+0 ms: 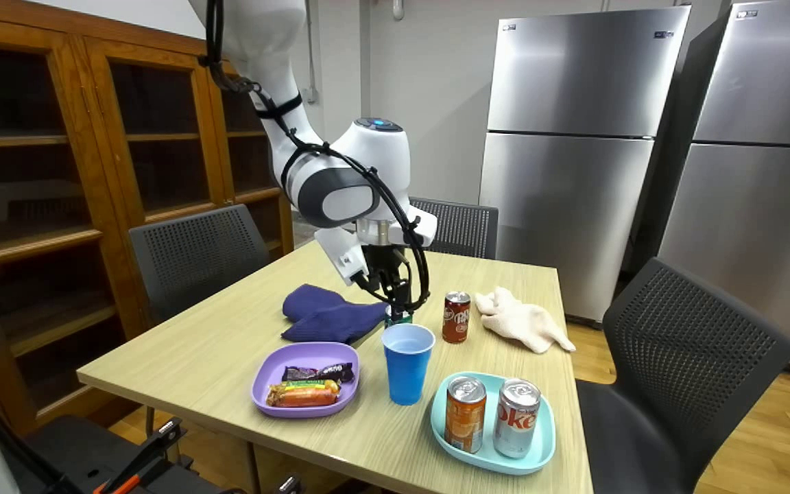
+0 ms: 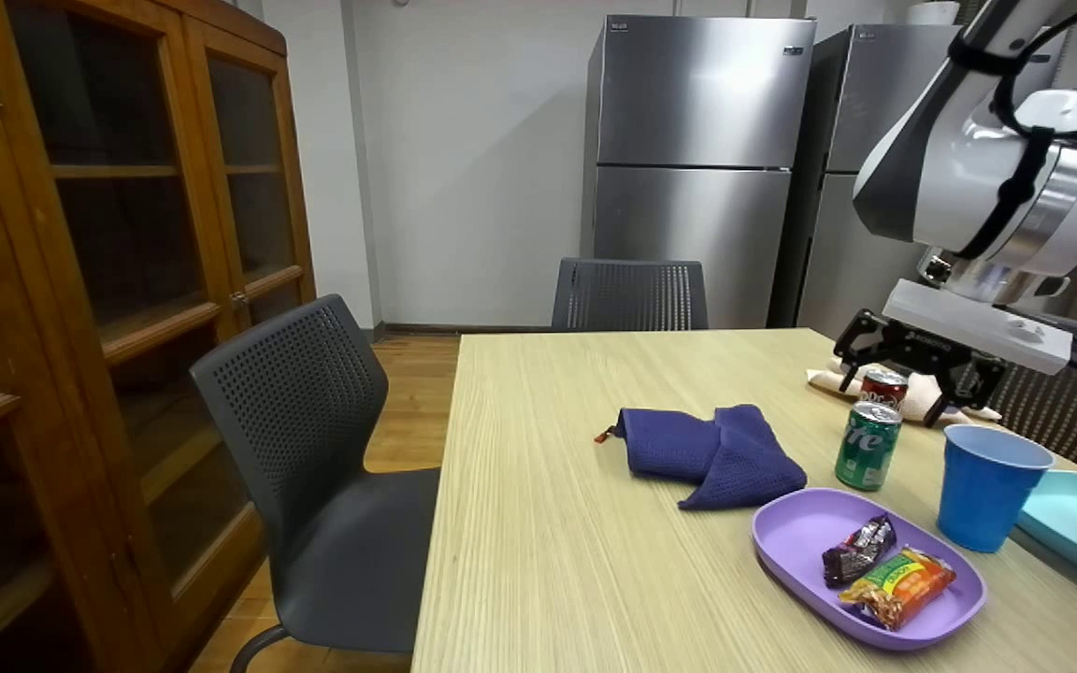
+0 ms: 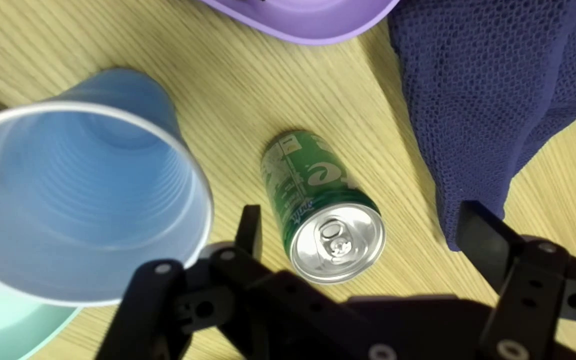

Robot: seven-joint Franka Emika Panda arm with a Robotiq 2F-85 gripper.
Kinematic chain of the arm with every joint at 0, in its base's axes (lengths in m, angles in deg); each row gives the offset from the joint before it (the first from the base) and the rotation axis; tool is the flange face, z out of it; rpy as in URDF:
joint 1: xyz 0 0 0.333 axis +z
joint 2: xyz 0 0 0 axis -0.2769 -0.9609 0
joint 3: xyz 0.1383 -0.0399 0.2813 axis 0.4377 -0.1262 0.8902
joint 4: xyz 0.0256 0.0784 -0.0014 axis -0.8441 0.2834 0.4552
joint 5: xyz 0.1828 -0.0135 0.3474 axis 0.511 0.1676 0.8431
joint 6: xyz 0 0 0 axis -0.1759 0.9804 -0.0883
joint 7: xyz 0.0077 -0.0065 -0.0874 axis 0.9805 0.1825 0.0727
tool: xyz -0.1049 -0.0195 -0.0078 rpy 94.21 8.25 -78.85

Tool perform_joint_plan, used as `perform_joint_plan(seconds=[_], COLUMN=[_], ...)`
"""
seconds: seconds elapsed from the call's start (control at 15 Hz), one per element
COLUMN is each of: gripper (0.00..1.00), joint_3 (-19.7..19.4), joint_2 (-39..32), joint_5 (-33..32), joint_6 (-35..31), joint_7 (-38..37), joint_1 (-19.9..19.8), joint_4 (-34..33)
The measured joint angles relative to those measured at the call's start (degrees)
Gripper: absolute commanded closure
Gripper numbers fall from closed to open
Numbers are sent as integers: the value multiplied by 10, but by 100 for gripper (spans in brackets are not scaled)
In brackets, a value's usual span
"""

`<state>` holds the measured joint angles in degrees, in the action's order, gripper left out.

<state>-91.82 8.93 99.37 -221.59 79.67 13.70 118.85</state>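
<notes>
- Claw with two black fingers spread wide apart, hanging over a pale wooden worktop.
- Green can, standing upright on the worktop below the claw; in the wrist view it shows between the fingers, apart from both, its silver top and pull tab toward the camera.
- Blue cup, upright near the green can, its wide mouth facing up.
- Purple tray, near the cup, holding a dark-wrapped snack and an orange-wrapped snack lying side by side.
- Turquoise tray, on the cup's other side, holding an orange can and a silver can, both upright and close together.
- Dark red can, upright on the worktop, a cream cloth lying crumpled near it.
- Blue cloth, folded loosely on the worktop near the green can.
</notes>
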Motion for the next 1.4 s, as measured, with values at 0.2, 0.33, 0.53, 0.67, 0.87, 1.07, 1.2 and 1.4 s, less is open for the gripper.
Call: perform_joint_plan(seconds=[0.2,0.33,0.53,0.67,0.87,1.07,1.2,1.4], gripper=[0,0,0,0,0,0,0,0], joint_3=[-3,-5,-9,-13,-18,-21,-24,-27], joint_2=[-11,-18,-29,-35,-44,-53,-58,-66], joint_5=[-60,-93,-124,-136,-150,-157,-160,-161], joint_6=[3,10,32,49,66,74,79,85], joint_7=[-59,-94,-130,-147,-167,-179,-185,-189], joint_1=[2,2,2,2,2,2,2,2], joint_4=[-13,-24,-43,-55,-71,-82,-87,-94])
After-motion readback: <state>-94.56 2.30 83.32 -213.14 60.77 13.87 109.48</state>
